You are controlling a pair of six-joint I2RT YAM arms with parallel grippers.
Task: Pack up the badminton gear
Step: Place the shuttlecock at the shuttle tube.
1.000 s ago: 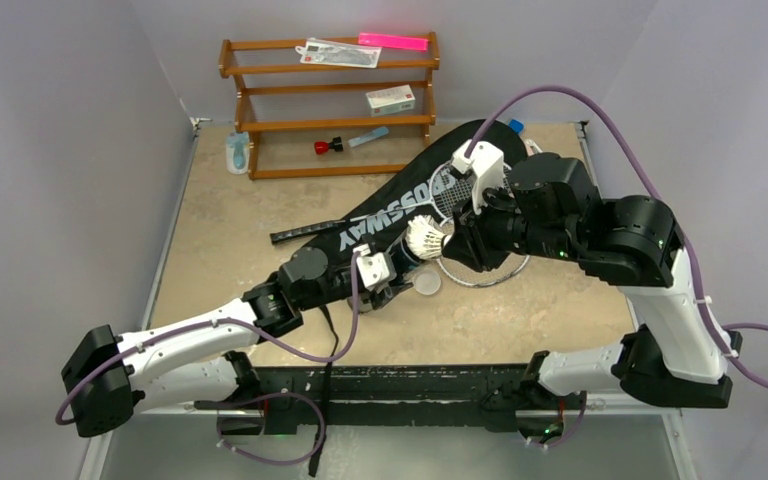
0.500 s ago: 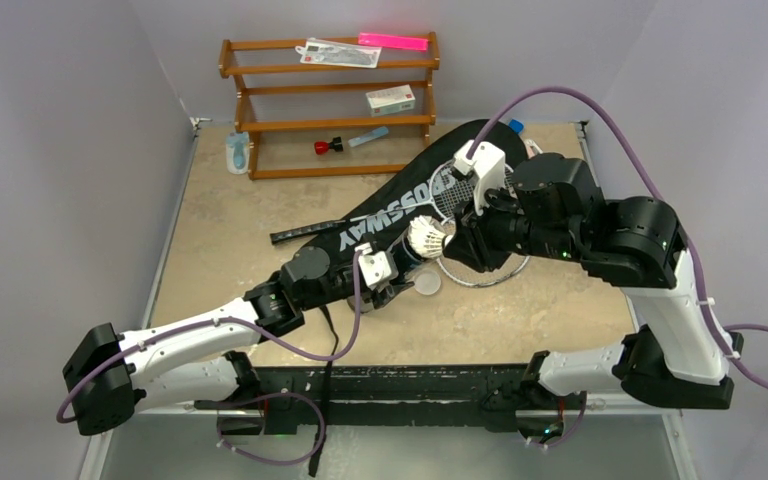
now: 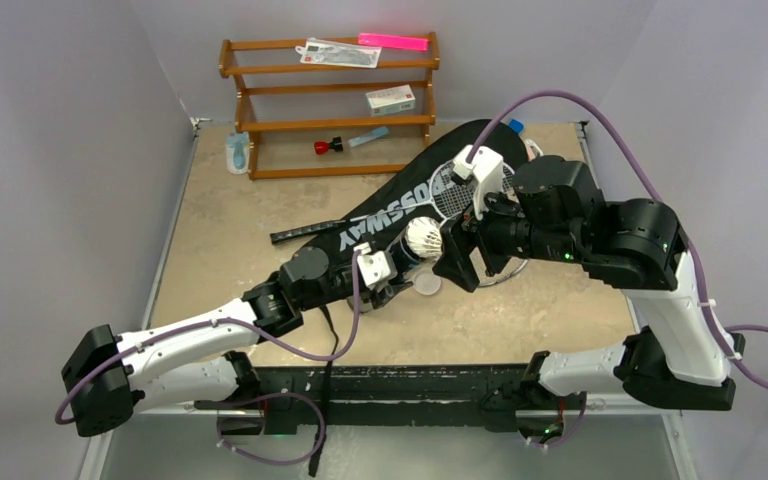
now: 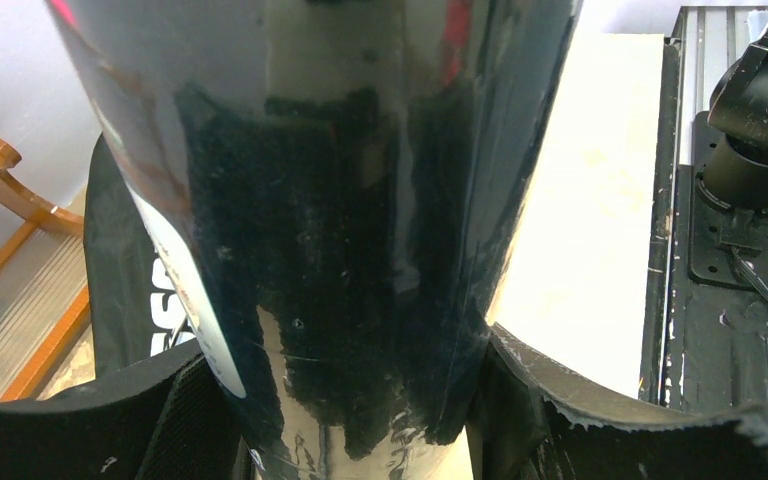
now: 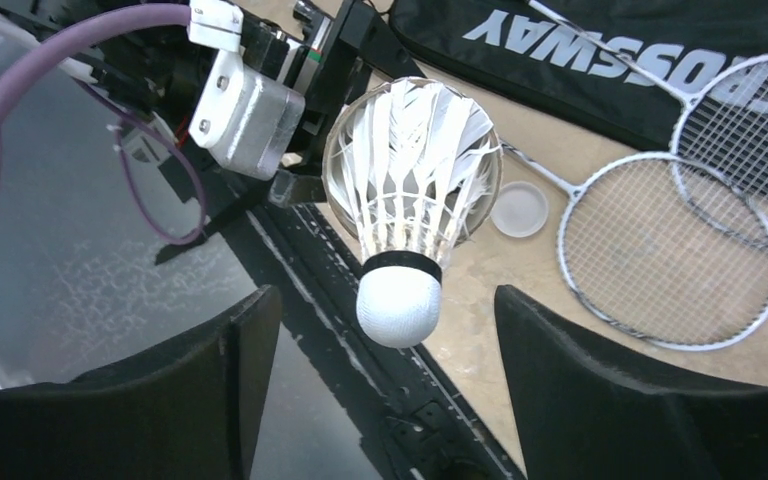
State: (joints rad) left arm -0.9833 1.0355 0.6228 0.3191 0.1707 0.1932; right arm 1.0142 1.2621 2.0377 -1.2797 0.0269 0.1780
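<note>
My left gripper [image 3: 385,272] [image 4: 345,365] is shut on the dark tube [image 4: 340,200], held tilted above the table with its mouth towards the right arm. A white feather shuttlecock [image 3: 422,238] [image 5: 400,200] sits feathers-first in that mouth, its cork pointing out. My right gripper [image 3: 452,255] [image 5: 385,330] is open, a finger on either side of the cork and not touching it. Two silver-framed rackets [image 5: 660,250] [image 5: 750,130] lie beside and on the black CROSSWAY bag [image 3: 400,205] [image 5: 580,50].
A small clear round lid [image 3: 426,284] [image 5: 519,209] lies on the table under the tube. The brown wooden rack [image 3: 330,100] stands at the back left with small items on its shelves. The bag's black strap [image 3: 305,232] trails over the table's front edge.
My right gripper has opened and let go of the shuttlecock's cork, drawing back slightly. The shuttlecock stays in the tube's mouth. The left arm has not moved.
</note>
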